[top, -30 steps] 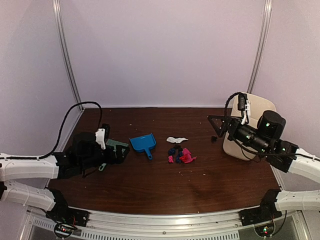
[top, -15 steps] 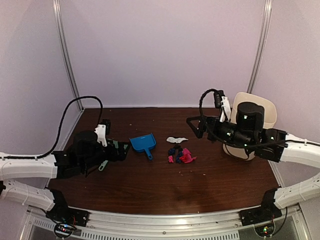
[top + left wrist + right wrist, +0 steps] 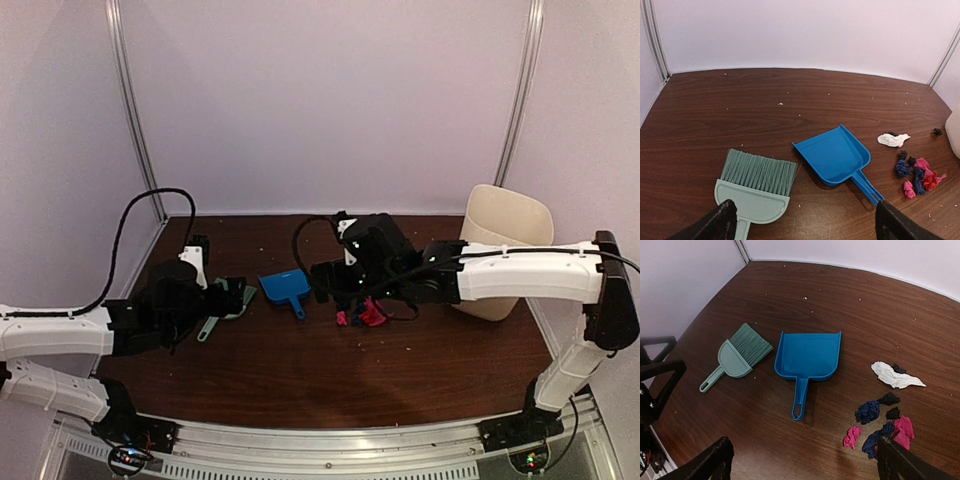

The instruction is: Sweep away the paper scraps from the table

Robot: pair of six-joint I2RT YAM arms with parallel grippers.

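Observation:
The paper scraps [image 3: 365, 316], pink, dark blue and black bits, lie in a loose cluster on the wood table [image 3: 300, 380], partly under my right arm. They also show in the right wrist view [image 3: 880, 426], with a white scrap [image 3: 896, 376] behind them, and in the left wrist view [image 3: 917, 175]. A blue dustpan [image 3: 285, 288] lies left of them, then a teal hand brush [image 3: 238, 300]. My right gripper [image 3: 328, 282] hovers open and empty above the dustpan handle [image 3: 800, 400]. My left gripper [image 3: 228, 292] hovers open and empty over the brush [image 3: 757, 185].
A beige bin [image 3: 500, 245] stands at the table's right back. A small black bit [image 3: 937, 132] lies near it. Pale walls close the back and sides. A silver rail [image 3: 320, 440] runs along the front edge. Tiny pale crumbs speckle the wood.
My right arm has swung left from beside the bin to above the dustpan and scraps. My left gripper has shifted slightly over the brush. The scraps, dustpan and brush have not moved.

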